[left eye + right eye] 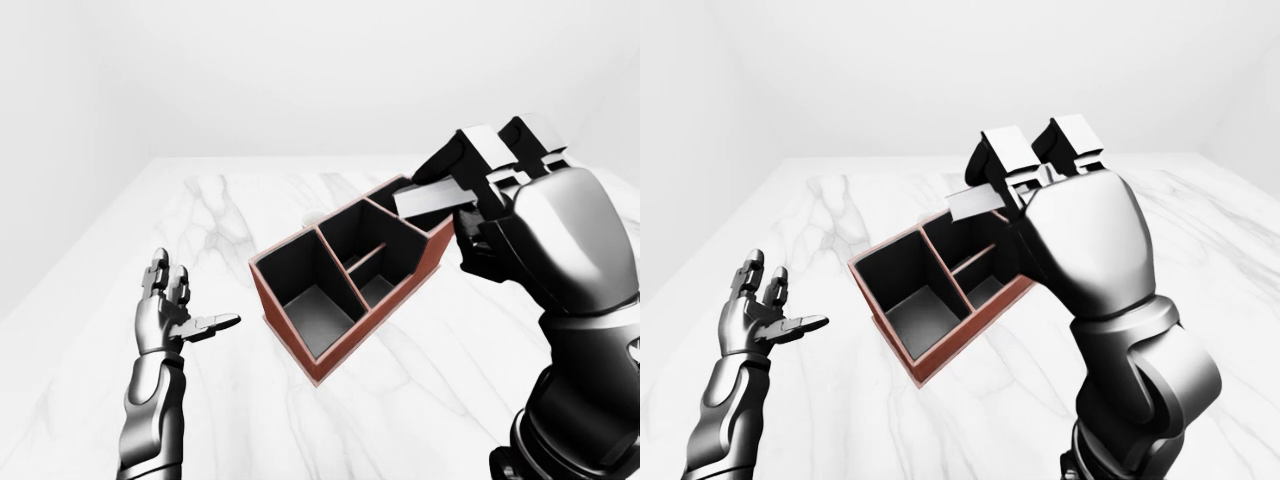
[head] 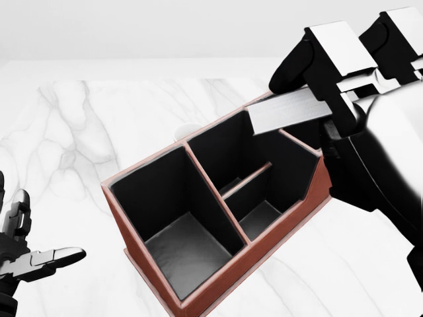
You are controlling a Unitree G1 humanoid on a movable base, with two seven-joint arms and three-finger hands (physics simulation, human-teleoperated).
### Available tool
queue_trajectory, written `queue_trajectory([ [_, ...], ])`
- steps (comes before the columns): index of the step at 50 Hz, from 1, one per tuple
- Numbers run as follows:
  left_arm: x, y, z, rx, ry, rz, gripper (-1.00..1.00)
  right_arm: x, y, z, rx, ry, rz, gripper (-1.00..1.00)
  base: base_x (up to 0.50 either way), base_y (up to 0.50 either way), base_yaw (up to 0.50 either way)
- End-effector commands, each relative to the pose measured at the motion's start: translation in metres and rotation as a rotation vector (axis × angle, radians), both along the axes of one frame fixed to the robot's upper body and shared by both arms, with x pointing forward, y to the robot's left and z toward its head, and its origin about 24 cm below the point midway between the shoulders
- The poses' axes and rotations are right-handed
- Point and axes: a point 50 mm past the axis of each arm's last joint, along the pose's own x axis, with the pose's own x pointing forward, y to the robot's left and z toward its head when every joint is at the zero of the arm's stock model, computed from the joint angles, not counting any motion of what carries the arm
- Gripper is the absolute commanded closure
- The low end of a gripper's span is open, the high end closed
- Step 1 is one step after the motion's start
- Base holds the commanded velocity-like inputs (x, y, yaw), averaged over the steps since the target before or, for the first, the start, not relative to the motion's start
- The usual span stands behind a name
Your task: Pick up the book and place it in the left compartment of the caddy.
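The caddy (image 1: 277, 309) is a red-brown box with black inner walls, standing askew on the white marble table (image 1: 90, 290). It has one large compartment at the left and smaller ones to the right. My right hand (image 2: 317, 79) is shut on the book (image 2: 287, 110), a thin grey slab, and holds it above the caddy's upper right end. The book also shows in the left-eye view (image 1: 430, 197). My left hand (image 1: 180, 310) is open and empty, to the left of the caddy, apart from it.
The marble table (image 1: 840, 210) stretches away to a plain white wall. My right forearm (image 1: 1130, 390) fills the lower right of the right-eye view and hides the caddy's right side.
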Motion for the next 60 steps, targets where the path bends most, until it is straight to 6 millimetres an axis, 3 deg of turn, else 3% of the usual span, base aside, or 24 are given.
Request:
queue_trajectory([
  [1, 0.000, 0.000, -0.001, 0.000, 0.002, -0.001, -1.00, -0.005, -0.005, 0.011, 0.077, -0.054, 0.055, 1.00, 0.00, 0.00, 0.00],
  [8, 0.000, 0.001, -0.002, -0.001, 0.003, 0.001, -1.00, -0.007, -0.005, 0.010, 0.121, -0.038, 0.157, 1.00, 0.00, 0.00, 0.00],
  [24, 0.001, 0.000, -0.005, -0.001, 0.004, 0.001, -1.00, -0.022, -0.010, 0.014, 0.353, -0.015, 0.680, 1.00, 0.00, 0.00, 0.00],
  [30, 0.002, -0.001, -0.003, 0.003, 0.002, -0.002, -1.00, -0.014, -0.015, 0.008, 0.444, 0.052, 0.810, 1.00, 0.00, 0.00, 0.00],
  [49, 0.002, 0.001, -0.001, 0.006, 0.000, 0.003, -1.00, 0.005, -0.028, -0.007, 0.755, 0.130, 0.942, 1.00, 0.00, 0.00, 0.00],
  [60, 0.001, 0.003, -0.004, 0.004, 0.002, 0.008, -1.00, 0.029, -0.014, -0.031, 0.872, 0.292, 0.944, 1.00, 0.00, 0.00, 0.00],
])
